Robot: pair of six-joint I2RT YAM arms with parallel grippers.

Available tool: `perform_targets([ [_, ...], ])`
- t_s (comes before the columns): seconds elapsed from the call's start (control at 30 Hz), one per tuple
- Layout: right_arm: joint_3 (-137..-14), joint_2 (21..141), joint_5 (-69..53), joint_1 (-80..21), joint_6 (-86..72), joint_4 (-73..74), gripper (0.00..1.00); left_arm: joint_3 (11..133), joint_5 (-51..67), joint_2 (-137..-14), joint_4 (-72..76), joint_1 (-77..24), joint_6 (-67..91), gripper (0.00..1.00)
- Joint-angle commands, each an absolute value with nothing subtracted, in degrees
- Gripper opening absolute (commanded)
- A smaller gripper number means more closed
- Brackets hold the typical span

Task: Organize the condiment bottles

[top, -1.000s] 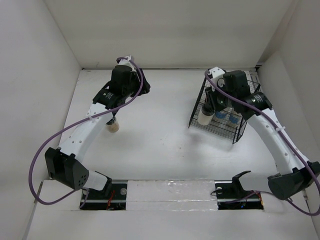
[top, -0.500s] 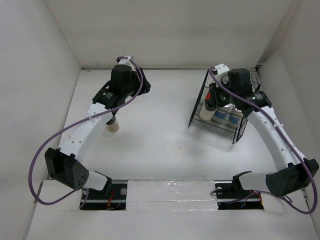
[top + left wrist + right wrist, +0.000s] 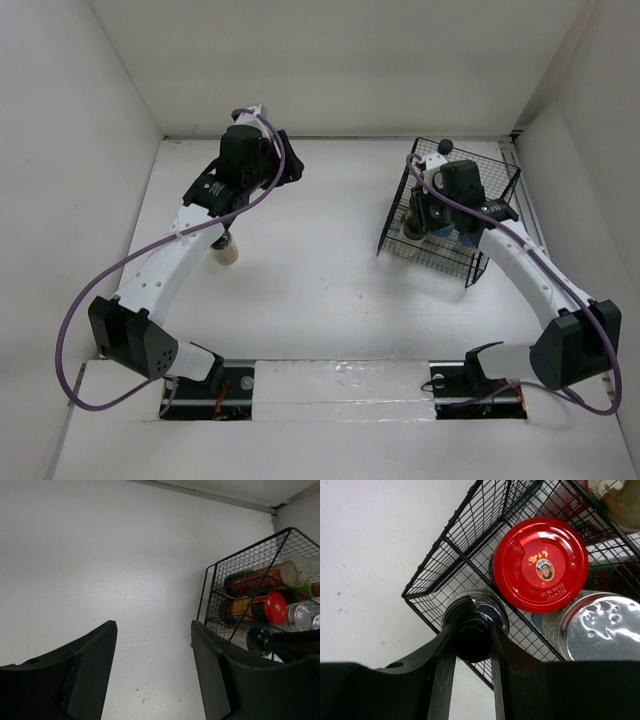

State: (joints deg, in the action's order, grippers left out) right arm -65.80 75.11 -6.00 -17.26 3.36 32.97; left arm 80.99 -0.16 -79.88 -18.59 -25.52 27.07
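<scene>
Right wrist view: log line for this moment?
right pincer: clamped on black-capped jar at rack corner | left pincer: open, empty | pale jar: standing on table

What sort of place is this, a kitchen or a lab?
Probably a lab test booth: bare white walls box in a table, two robot arms are bolted at its near edge, and a wire rack holds sauce jars.
</scene>
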Motion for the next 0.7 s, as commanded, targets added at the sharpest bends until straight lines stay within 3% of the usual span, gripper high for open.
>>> perform_targets([
  [0.0,-66.1,75.0,-6.7,-18.1,1.0,25.3,0.14,86.6,0.9,-79.2,-16.4,-25.7,27.7,0.57],
  [0.13,-66.6,76.1,-5.5,-19.9,0.4,26.5,0.40,89.6,2.2,-79.8,-15.1,-25.7,28.4,0.64],
  [0.17,-67.2,76.1,-5.5,-20.0,0.4,26.5,0.57,89.6,2.2,-79.8,-15.1,-25.7,28.9,0.65],
  [0.23,-68.3,76.1,-4.3,-20.6,0.4,27.9,0.73,91.0,1.5,-79.1,-14.6,-25.7,28.9,0.67],
  [0.27,-69.6,76.1,-4.3,-20.6,0.4,28.6,0.87,91.1,1.0,-79.1,-14.6,-25.7,28.9,0.68],
  [0.33,-71.3,74.0,-2.6,-21.1,0.4,29.2,0.94,91.7,-1.4,-77.4,-14.6,-25.7,29.4,0.68],
  [0.43,-75.2,72.0,-1.8,-23.6,1.8,29.9,0.95,94.1,-5.4,-75.1,-14.6,-25.7,30.2,0.71],
  [0.47,-75.8,72.0,-1.8,-25.4,1.8,29.2,0.90,94.7,-6.2,-74.4,-14.6,-25.7,30.9,0.71],
  [0.53,-75.8,71.4,-5.1,-27.5,2.4,26.7,0.67,95.9,-7.7,-72.5,-14.1,-25.7,31.5,0.72],
  [0.6,-75.2,72.7,-10.6,-31.6,2.4,21.0,0.31,96.9,-10.6,-71.1,-14.1,-25.7,32.0,0.74],
  [0.63,-75.2,74.9,-12.0,-33.4,2.4,19.3,0.07,97.8,-11.7,-70.4,-14.1,-25.7,32.0,0.74],
  [0.67,-75.2,76.4,-14.4,-35.2,2.4,17.5,0.01,98.3,-13.8,-68.9,-14.1,-25.7,32.6,0.75],
])
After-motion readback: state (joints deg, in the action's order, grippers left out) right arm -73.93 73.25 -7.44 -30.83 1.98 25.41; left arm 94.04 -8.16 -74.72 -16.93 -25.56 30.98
